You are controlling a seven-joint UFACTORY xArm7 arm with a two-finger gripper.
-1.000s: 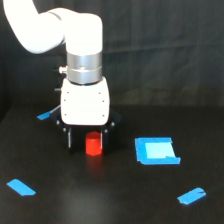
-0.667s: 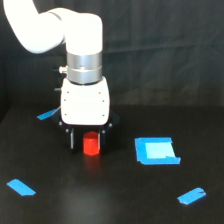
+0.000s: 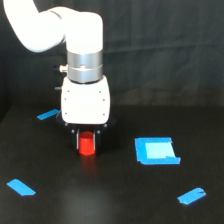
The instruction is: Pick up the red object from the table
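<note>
Exterior view: gripper (image 3: 87, 141) clamps the red object (image 3: 87, 144) above the black table (image 3: 115, 200) with blue tape strips (image 3: 21, 187)

bare table (image 3: 110, 195) all round gripper (image 3: 87, 141)

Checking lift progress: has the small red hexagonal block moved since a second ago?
Yes. The small red hexagonal block sits slightly farther from the blue square patch, moving left with the gripper.
</note>
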